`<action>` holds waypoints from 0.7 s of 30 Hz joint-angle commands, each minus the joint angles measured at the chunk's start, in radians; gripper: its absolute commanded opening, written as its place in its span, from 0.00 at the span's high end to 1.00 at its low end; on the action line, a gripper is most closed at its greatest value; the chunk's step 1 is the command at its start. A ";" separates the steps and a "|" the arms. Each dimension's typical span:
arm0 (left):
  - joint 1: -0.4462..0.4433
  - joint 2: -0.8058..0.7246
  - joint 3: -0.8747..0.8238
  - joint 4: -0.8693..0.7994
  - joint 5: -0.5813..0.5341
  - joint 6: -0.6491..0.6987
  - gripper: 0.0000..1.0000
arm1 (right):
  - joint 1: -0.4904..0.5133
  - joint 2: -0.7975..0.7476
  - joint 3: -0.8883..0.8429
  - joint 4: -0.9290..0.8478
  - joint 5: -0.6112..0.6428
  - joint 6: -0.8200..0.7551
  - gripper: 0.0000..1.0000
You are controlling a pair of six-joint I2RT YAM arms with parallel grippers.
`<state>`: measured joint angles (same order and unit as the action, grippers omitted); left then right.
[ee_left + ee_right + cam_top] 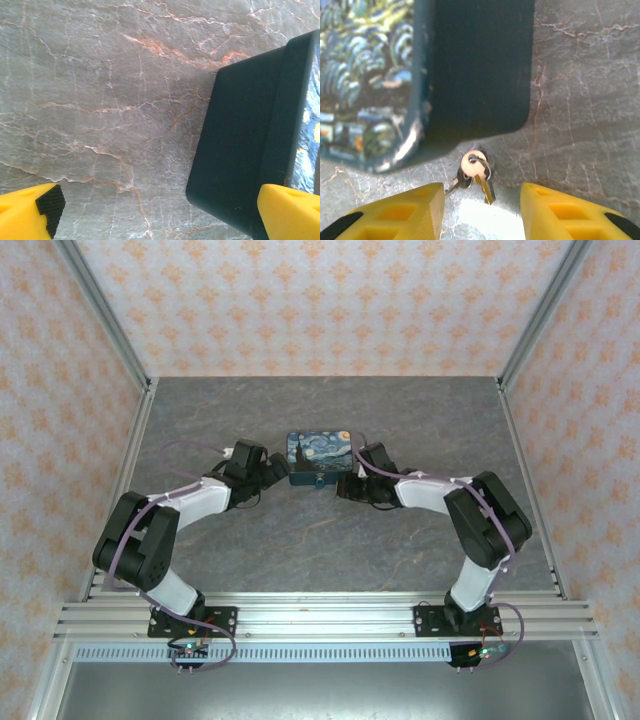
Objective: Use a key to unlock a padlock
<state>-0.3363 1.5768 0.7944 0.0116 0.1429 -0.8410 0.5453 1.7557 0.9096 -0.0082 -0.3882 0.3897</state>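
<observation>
Your right gripper (481,195) stands partly open and holds nothing. The tip of the key (476,167) lies between its yellow fingers (405,212), on the table (580,100) just beside the box (480,65). Your left gripper (160,205) is wide open and empty, one finger at the box corner. From above, the padlock (318,481) sits against the box's near side, between both grippers.
</observation>
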 commanded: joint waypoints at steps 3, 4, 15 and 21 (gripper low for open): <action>-0.027 0.006 0.015 0.027 -0.004 -0.015 0.00 | 0.004 0.047 0.051 -0.003 0.030 -0.023 0.57; -0.032 0.013 0.016 0.028 -0.004 -0.015 0.00 | 0.004 0.055 0.056 -0.003 0.030 -0.022 0.57; -0.041 0.006 0.029 0.000 -0.040 0.007 0.00 | 0.037 0.080 0.082 -0.085 0.082 -0.067 0.71; -0.022 -0.030 0.043 -0.035 -0.062 0.030 0.00 | 0.073 0.056 0.036 -0.115 0.112 -0.078 0.75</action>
<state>-0.3702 1.5818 0.8116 0.0120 0.1211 -0.8360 0.5789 1.8099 0.9760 -0.0643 -0.2943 0.3347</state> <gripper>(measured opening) 0.997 0.254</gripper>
